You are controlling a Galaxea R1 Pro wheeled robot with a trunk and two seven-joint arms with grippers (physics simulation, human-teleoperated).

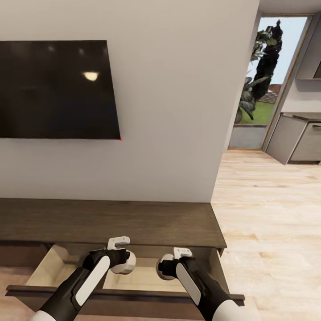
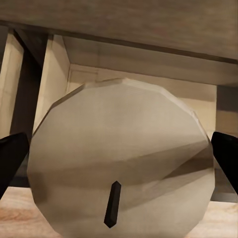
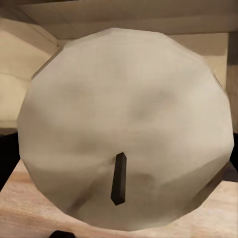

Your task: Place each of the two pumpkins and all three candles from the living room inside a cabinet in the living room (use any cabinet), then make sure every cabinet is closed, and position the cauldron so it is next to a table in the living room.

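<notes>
The long dark-brown cabinet [image 1: 111,220] stands against the wall with two drawers [image 1: 53,267] pulled out side by side, showing their pale beige insides. My left gripper [image 1: 125,264] is shut on a round cream candle [image 2: 119,148] with a short dark wick, held over the right open drawer. My right gripper [image 1: 164,269] is shut on a second round cream candle [image 3: 126,124], also over the drawer, close beside the first. In the left wrist view the black fingertips [image 2: 11,158] press the candle's sides.
A black TV [image 1: 58,89] hangs on the wall above the cabinet. Pale wood floor [image 1: 272,214] opens to the right, leading to a glass door [image 1: 261,89] and grey kitchen cupboards [image 1: 298,138]. The drawer fronts jut toward me below both arms.
</notes>
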